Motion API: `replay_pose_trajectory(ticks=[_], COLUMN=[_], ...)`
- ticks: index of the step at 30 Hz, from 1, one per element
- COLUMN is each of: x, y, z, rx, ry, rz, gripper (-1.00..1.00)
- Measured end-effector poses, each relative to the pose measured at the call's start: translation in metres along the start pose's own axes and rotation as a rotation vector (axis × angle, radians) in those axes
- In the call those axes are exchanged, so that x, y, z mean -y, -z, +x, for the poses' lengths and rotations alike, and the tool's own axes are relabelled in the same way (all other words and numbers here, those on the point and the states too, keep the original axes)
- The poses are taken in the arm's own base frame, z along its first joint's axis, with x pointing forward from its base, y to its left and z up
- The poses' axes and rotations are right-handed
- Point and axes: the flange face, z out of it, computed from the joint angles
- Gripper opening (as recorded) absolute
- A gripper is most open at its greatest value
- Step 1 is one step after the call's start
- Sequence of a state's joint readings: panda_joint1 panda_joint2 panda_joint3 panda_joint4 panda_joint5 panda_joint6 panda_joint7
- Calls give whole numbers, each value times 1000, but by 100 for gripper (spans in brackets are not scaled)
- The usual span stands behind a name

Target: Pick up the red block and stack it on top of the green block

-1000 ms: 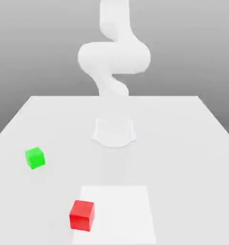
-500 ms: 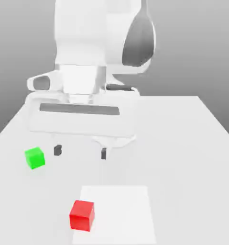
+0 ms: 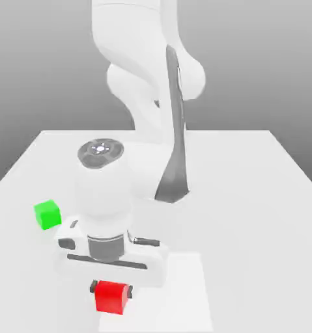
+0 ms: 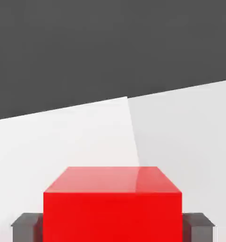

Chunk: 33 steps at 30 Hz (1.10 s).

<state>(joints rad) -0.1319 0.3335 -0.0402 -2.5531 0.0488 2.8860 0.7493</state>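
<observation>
Pale and smooth, the tabletop (image 3: 249, 227) stretches under a grey background (image 3: 249, 65), with a brighter white square (image 3: 178, 293) lying by its near edge and the green block (image 3: 47, 214) resting toward the edge at the exterior view's left. Over the white square's edge on that same side, the gripper (image 3: 111, 290) points down from the white arm (image 3: 135, 39), its jaws closed on two opposite sides of the red block (image 3: 111, 298), which sits between the dark fingertips (image 4: 27, 228), well apart from the green block.

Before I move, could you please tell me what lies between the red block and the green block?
In the exterior view, part of the gripper's white housing lies between the red block and the green block.
</observation>
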Motion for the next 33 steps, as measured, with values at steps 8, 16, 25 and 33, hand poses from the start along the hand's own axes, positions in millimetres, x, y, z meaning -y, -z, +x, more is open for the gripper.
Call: replay_pose_trajectory(ticks=[8,16,25,33], x=[0,-211,-334,-330], y=[53,94,77,37], z=[0,54,15,13], rx=[0,-24,3,3], ry=[0,-382,-636,-621], rz=[1,-34,6,4], gripper=[-100,-100,-100,100])
